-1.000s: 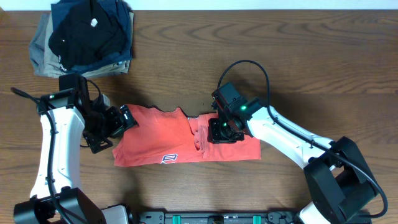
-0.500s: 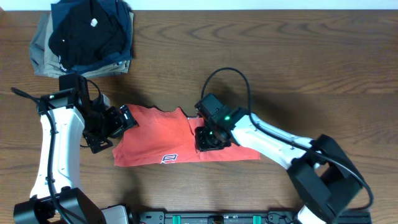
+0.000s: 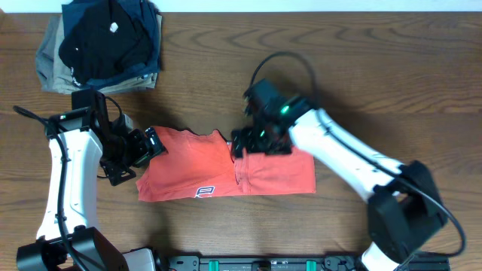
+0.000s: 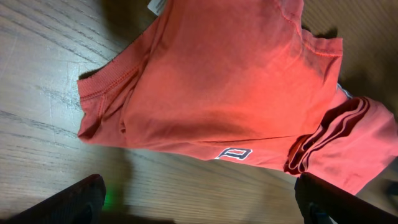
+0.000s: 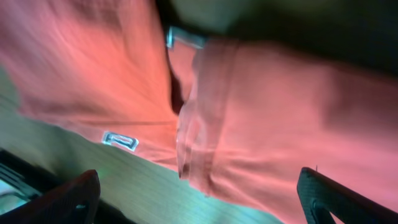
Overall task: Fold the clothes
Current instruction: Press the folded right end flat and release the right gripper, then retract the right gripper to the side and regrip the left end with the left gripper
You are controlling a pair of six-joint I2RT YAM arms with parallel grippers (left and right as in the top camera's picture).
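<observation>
The clothes, a coral-red T-shirt (image 3: 203,165), lie folded into a wide strip on the wooden table, with a small white logo (image 3: 205,191) at the near hem. A bunched fold runs down the middle (image 4: 311,146). My left gripper (image 3: 139,159) hovers at the shirt's left edge, open, and its dark fingertips (image 4: 74,202) frame bare wood in front of the shirt (image 4: 230,81). My right gripper (image 3: 256,144) hangs blurred above the shirt's far edge near the middle fold, open and empty. In the right wrist view the shirt (image 5: 280,112) and logo (image 5: 120,140) lie below wide-spread fingertips (image 5: 348,199).
A pile of folded black, navy and khaki garments (image 3: 102,45) sits at the far left corner. Bare wooden table (image 3: 376,68) stretches behind and to the right of the shirt. A dark rail (image 3: 248,263) runs along the near edge.
My right gripper has opened, let go of the middle fold and risen toward the shirt's far edge. The left arm has not moved.
</observation>
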